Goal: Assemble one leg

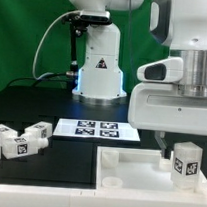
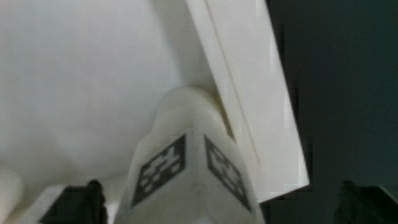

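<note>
A white leg (image 1: 187,162) with black-and-white tags stands upright at the corner of the white tabletop (image 1: 132,166) on the exterior view's right. My gripper (image 1: 186,147) hangs directly over it, with a finger (image 1: 164,146) beside the leg and a small gap between them. In the wrist view the leg (image 2: 187,150) stands between the two dark fingers (image 2: 77,205), with gaps on both sides, on the tabletop (image 2: 89,80). The jaws look open and not pressing on the leg.
Three more tagged legs (image 1: 4,137) (image 1: 35,137) lie on the dark table at the exterior view's left. The marker board (image 1: 98,129) lies in the middle, in front of the arm's white base (image 1: 99,71). A green backdrop stands behind.
</note>
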